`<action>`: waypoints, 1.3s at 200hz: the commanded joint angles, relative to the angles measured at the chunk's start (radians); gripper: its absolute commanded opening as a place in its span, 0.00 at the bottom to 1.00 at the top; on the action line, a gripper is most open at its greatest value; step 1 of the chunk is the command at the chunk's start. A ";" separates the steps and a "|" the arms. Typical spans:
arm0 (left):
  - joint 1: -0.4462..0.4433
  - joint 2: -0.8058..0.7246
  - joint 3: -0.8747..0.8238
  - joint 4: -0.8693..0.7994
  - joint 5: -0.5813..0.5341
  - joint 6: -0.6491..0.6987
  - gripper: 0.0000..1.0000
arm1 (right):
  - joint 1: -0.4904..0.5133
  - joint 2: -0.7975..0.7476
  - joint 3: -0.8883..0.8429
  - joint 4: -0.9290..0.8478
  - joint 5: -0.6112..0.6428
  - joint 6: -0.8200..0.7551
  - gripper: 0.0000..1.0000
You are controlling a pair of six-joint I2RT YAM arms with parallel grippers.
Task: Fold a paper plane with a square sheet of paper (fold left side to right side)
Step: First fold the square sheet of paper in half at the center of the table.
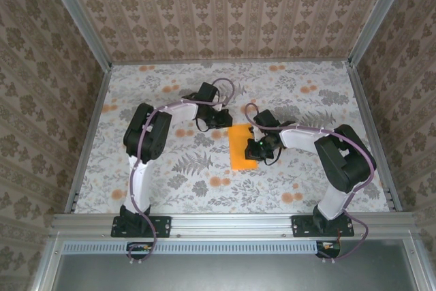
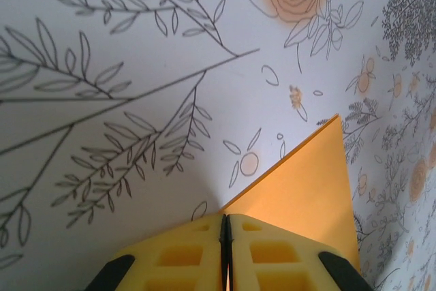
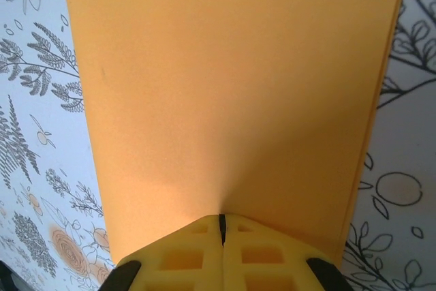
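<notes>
The square sheet of paper [image 1: 242,146] is bright orange and lies flat on the flowered table as an upright rectangle, between the two arms. In the right wrist view a second layer edge runs along the right side of the paper [image 3: 225,86], so it is doubled over. A paper plane is out of view. My left gripper [image 1: 221,119] is slightly open, its tips [image 2: 225,217] resting at the paper's [image 2: 306,182] far left corner. My right gripper [image 1: 257,146] is shut, tips [image 3: 221,217] down on the orange surface about midway between its left and right edges.
The table cover [image 1: 170,168] is white with grey leaves and small orange flowers. Patterned walls close in the back and both sides, with metal rails [image 1: 88,134] along the table's borders. The arm bases stand at the near edge.
</notes>
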 commanded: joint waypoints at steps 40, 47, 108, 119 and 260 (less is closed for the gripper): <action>0.053 -0.042 0.015 0.008 -0.073 0.057 0.17 | 0.004 0.053 -0.093 0.067 -0.034 0.149 0.02; 0.061 -0.060 0.017 0.006 -0.070 0.061 0.19 | 0.004 0.053 -0.093 0.079 -0.041 0.160 0.03; 0.082 -0.271 -0.077 -0.014 -0.072 0.084 0.26 | 0.003 -0.083 -0.091 0.254 -0.078 0.195 0.21; 0.076 -0.303 -0.127 -0.004 -0.064 0.067 0.26 | -0.003 -0.125 -0.084 0.216 -0.022 0.165 0.28; -0.077 -0.161 -0.222 0.051 -0.067 -0.019 0.21 | -0.111 -0.160 -0.057 0.060 0.023 0.088 0.61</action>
